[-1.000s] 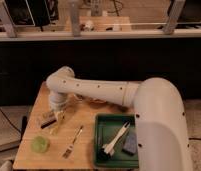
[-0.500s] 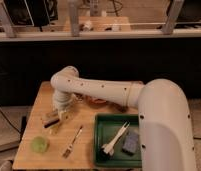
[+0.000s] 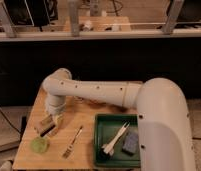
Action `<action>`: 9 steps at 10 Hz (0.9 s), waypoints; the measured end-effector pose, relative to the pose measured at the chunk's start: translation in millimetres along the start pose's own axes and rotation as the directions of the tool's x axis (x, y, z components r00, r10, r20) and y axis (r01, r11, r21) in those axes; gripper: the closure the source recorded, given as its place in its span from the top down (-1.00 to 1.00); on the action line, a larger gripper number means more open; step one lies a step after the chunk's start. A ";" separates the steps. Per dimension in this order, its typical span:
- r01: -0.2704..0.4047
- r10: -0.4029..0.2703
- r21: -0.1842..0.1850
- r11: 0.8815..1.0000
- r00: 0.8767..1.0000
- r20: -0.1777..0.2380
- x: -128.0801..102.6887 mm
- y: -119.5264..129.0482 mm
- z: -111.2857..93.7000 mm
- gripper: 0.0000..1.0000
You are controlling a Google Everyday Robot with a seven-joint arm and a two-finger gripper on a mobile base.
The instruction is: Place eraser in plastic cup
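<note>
The plastic cup is small, round and light yellow-green, and stands near the front left corner of the wooden table. My gripper hangs from the white arm just above and behind the cup, a little to its right. It is shut on the eraser, a dark flat bar that shows at the fingertips. The eraser is close over the cup's far rim and outside the cup.
A fork lies on the table right of the cup. A dark green rectangular tray at the front right holds a white utensil and a grey-blue block. A light grey rail and dark shelf run behind the table.
The gripper has moved with the eraser towards the front of the table, closer to the cup. The cup, fork and tray have not moved.
</note>
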 end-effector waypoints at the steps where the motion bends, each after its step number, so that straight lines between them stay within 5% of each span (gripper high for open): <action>1: 0.046 -0.046 -0.013 0.999 0.999 0.005 -11.9 0.6 2.3 -0.92; 5: 0.220 -0.223 -0.109 0.969 0.975 -0.018 -59.4 -8.0 20.1 -0.92; 9: 0.347 -0.363 -0.185 0.919 0.930 -0.056 -77.5 -14.9 33.8 -0.92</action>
